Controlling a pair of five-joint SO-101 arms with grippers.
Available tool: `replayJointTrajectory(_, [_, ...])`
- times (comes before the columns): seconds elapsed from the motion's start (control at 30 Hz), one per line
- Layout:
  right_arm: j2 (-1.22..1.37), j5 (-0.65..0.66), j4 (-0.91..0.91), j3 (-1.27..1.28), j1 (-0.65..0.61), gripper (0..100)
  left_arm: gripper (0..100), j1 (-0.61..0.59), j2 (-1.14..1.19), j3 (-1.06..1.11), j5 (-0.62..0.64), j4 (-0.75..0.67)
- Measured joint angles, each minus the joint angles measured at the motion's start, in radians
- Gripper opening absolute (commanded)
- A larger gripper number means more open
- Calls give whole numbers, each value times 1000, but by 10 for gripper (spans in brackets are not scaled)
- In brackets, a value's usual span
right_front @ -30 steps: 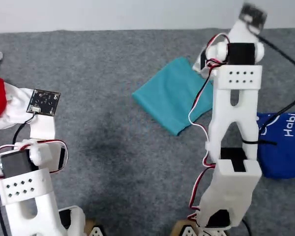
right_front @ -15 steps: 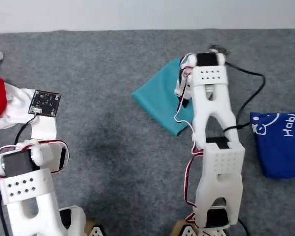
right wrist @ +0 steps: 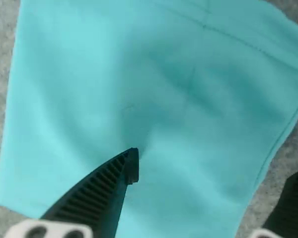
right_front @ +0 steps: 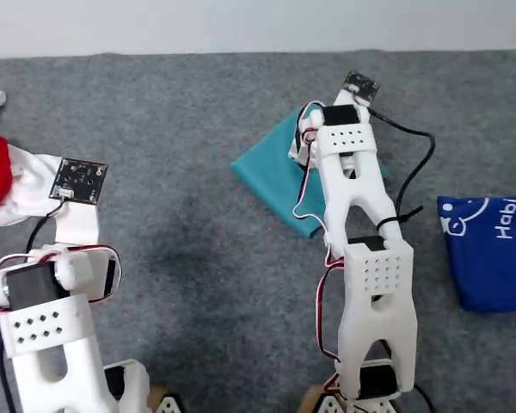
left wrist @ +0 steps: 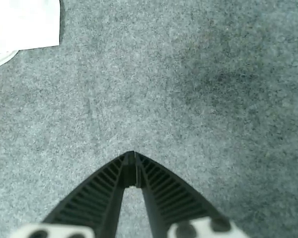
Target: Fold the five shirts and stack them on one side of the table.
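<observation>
Farthest out to the left of the left gripper lies a red and white shirt. The edge of the high view cuts it off, so only a red patch and a rumpled white part show. How far it is folded cannot be made out. In the left wrist view a white corner of it lies ahead of the fingers and off to one side, well apart from them. The left gripper's ribbed black jaws are pressed together at the tips with nothing between them, over the bare grey table.

To the right, the teal shirt lies directly under the right gripper. From above, the right arm stretches across it and covers its right part, leaving a slanted, flat teal patch with a clean corner on its left. In the right wrist view the cloth is smooth and folded, with a stitched seam and one edge lying double. This gripper's jaws stand wide apart. One ribbed finger has its tip at a slight dimple in the cloth. The other sits at the fold's edge, mostly cut off by the frame. Whether either tip presses the fabric cannot be told.

Well to the right of the right arm lies a blue shirt with white print, folded flat and cut off by the view's right edge.
</observation>
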Motion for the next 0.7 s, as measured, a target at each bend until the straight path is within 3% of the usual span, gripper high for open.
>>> replayJointTrajectory(0.57, [127, 0, -160, 5, -8, 413, 3, 0, 0, 0, 0, 0])
replayJointTrajectory(0.7, [127, 0, -160, 5, -9, 273, 3, 0, 0, 0, 0, 0])
